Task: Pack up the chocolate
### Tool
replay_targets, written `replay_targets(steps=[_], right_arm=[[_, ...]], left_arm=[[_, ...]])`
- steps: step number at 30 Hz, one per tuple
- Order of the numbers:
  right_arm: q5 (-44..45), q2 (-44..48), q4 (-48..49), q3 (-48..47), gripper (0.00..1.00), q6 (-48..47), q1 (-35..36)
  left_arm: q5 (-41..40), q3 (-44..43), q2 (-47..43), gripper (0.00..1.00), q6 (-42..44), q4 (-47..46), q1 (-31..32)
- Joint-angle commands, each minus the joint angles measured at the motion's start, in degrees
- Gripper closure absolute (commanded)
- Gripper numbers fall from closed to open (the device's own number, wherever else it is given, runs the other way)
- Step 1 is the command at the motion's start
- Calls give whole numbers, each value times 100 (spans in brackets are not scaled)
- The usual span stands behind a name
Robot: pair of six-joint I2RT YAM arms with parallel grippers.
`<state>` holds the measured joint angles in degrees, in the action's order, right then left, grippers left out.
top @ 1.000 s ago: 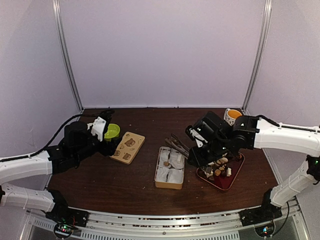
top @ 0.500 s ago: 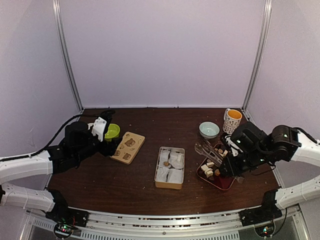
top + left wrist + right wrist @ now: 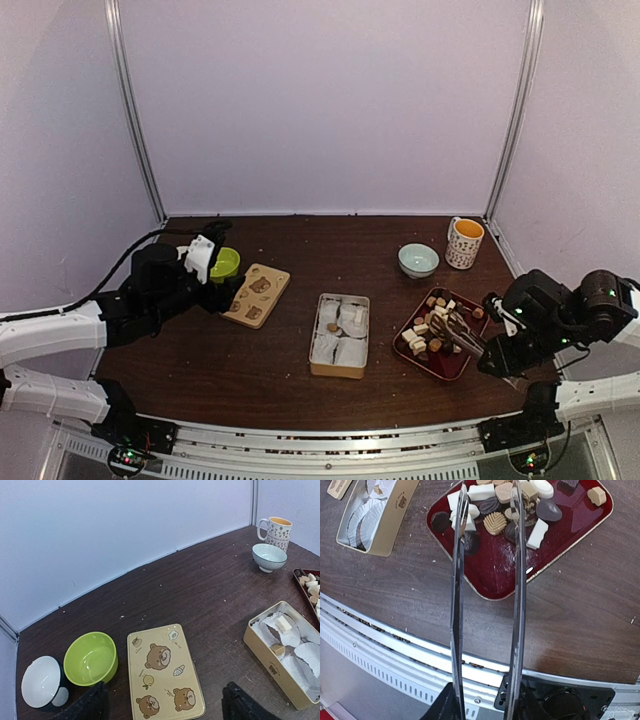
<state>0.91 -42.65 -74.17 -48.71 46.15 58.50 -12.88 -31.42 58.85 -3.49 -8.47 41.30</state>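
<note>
The right tool (image 3: 482, 700) is clamping the handle end of a pair of long silver metal tongs (image 3: 517, 580), its fingers closed against the two blades. The blades are reaching out over a dark red rectangular tray (image 3: 560, 535) at the right of the dark brown wooden bench (image 3: 300, 250), with their tips standing apart above the heap. Most of the white, tan and dark brown chocolate pieces (image 3: 495, 522) are lying in that tray. Whether the tips are touching any piece cannot be told.

A few pieces (image 3: 283, 624) are sitting among crumpled white paper liners (image 3: 305, 655) inside a tan rectangular tin box (image 3: 265, 655), just left of the tray.

The left tool (image 3: 162, 707) is hovering with its fingers spread wide and holding nothing, above a flat tan lid printed with brown bears (image 3: 162, 672). A lime-green bowl (image 3: 91, 658) and a white bowl (image 3: 41, 680) are sitting beside the lid. A pale blue bowl (image 3: 418, 259) and a patterned white mug (image 3: 464, 241) are standing at the far right.
</note>
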Motion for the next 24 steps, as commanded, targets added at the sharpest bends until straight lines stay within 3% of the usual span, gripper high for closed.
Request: replay_targets(steps=[1,11,24], right_arm=[[-380,229,-595,97,66,146,17],[-285,33,-846,10,67,210,15],[-26,-824,-416,10,68,51,15]], left_arm=[[-15,-196,66,21,85,-69,-17],[-39,-215,83,21,85,-50,-16],[16,-207,67,21,56,-50,-17]])
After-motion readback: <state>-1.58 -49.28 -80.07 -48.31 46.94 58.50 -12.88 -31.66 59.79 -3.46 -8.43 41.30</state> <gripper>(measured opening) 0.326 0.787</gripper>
